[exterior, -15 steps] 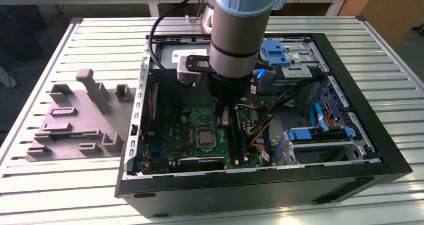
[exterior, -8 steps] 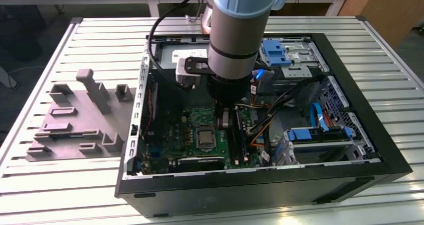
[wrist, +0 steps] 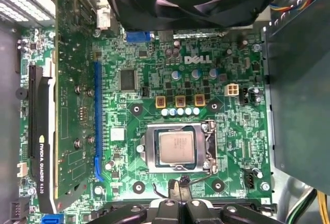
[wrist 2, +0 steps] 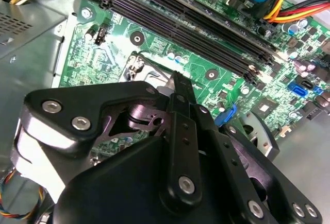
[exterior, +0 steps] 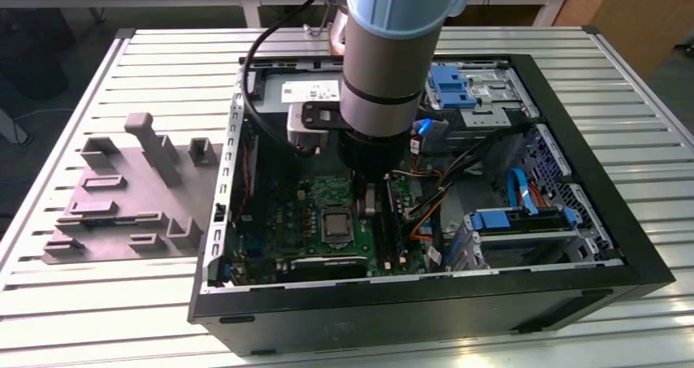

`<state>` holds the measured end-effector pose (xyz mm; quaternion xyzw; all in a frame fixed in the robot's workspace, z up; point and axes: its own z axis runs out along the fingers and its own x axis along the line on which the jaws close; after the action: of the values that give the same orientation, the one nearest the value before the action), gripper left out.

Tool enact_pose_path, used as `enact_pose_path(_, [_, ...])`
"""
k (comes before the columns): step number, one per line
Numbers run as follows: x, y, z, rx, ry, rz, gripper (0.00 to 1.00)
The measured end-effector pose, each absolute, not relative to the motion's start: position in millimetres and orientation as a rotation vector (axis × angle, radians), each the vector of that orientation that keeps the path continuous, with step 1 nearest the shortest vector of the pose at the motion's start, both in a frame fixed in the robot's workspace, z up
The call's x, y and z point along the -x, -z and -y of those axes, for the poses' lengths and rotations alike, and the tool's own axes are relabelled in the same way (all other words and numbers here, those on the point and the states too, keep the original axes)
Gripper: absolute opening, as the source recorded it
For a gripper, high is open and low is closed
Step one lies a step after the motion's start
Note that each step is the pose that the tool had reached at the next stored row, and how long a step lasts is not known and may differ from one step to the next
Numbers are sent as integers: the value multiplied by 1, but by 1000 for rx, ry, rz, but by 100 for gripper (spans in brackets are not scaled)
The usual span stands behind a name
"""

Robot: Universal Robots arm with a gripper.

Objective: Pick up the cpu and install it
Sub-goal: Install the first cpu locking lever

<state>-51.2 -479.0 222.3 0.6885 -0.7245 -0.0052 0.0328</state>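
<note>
I see cpu (wrist: 176,148) seated in socket (wrist: 179,149), just beyond gripper (wrist: 177,192) tips. Fingers together, holding nothing. Gripper hovers over motherboard (wrist: 154,87) inside case (exterior: 607,222).

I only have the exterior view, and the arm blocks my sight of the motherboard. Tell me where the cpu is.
Observer: In the first wrist view the cpu lies flat inside the socket, silvery top up.
Operator: Now give me the gripper's place relative to it.
Observer: The gripper is just beyond the socket's edge, apart from the cpu and not touching it.
</note>
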Motion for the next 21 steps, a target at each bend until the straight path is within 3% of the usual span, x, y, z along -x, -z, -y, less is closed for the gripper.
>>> enact_pose_path(21, [52, -207, 488, -2166, 12, 2182, 11])
